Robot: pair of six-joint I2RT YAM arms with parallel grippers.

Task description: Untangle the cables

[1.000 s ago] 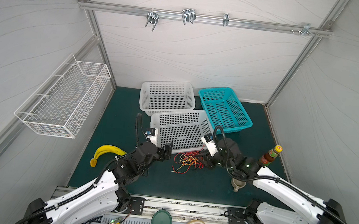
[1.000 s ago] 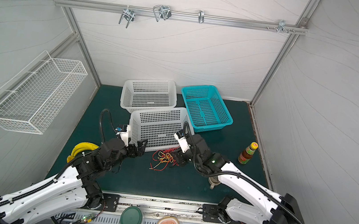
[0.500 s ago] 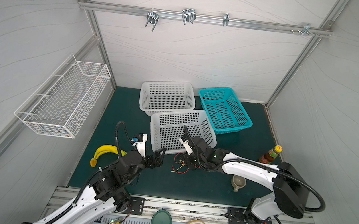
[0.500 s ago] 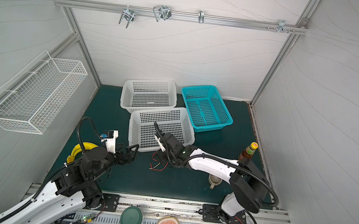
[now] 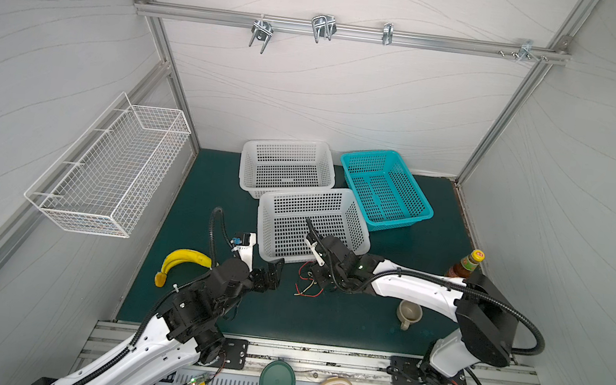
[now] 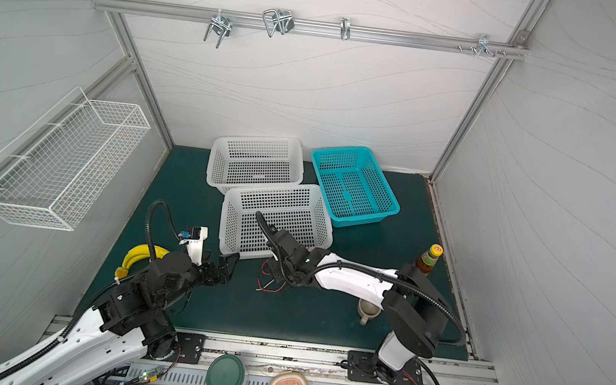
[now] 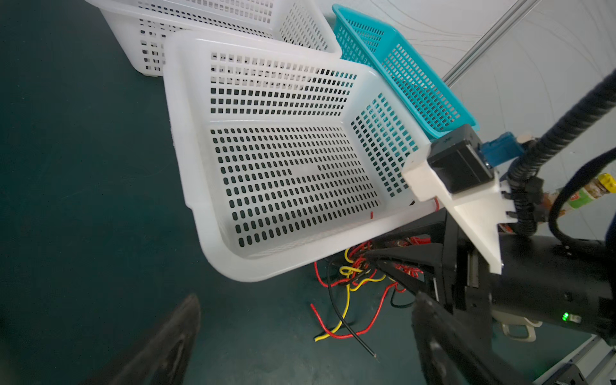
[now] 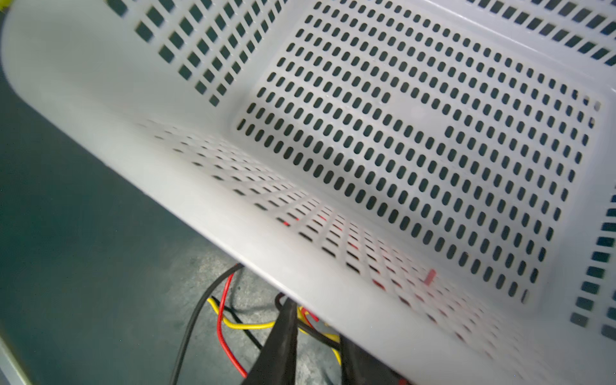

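- We take the near white basket [image 5: 314,192] as our landmark. The cables [image 5: 309,283] lie on the dark green mat just outside its wall on the robot's side, partly tucked under its rim.
- In both top views the cables [image 6: 271,283] show only as a few red and pale strands, because the right gripper [image 5: 317,278] covers most of them.
- The left wrist view shows what those views hide. The cables [image 7: 353,283] are a loose knot of thin red, yellow and black wires, with one red, one yellow and one black end trailing away from the basket [image 7: 173,116].
- The right wrist view looks into the basket [image 8: 100,116] and catches the wires [image 8: 230,320] below its rim: a black one, a red loop and a yellow strand.
- Both wrist views show a short red bit [image 7: 371,215] at the basket's near wall. We cannot tell whether it lies inside or pokes through a slot.
- The right gripper [image 7: 370,263] has its fingers [image 8: 283,333] down in the knot, close together with a narrow gap. Whether they pinch a wire, we cannot tell.
- The left gripper [image 5: 272,275] stands beside the basket's corner, apart from the cables. In its own wrist view its jaws are spread wide and empty [image 7: 305,296].
- The top views show the banana [image 5: 182,260] and the mug [image 5: 409,314].
- The sauce bottle [image 5: 467,263], well off to the basket's right, has a yellow cap and a red label. Its print is too small to read in any view.
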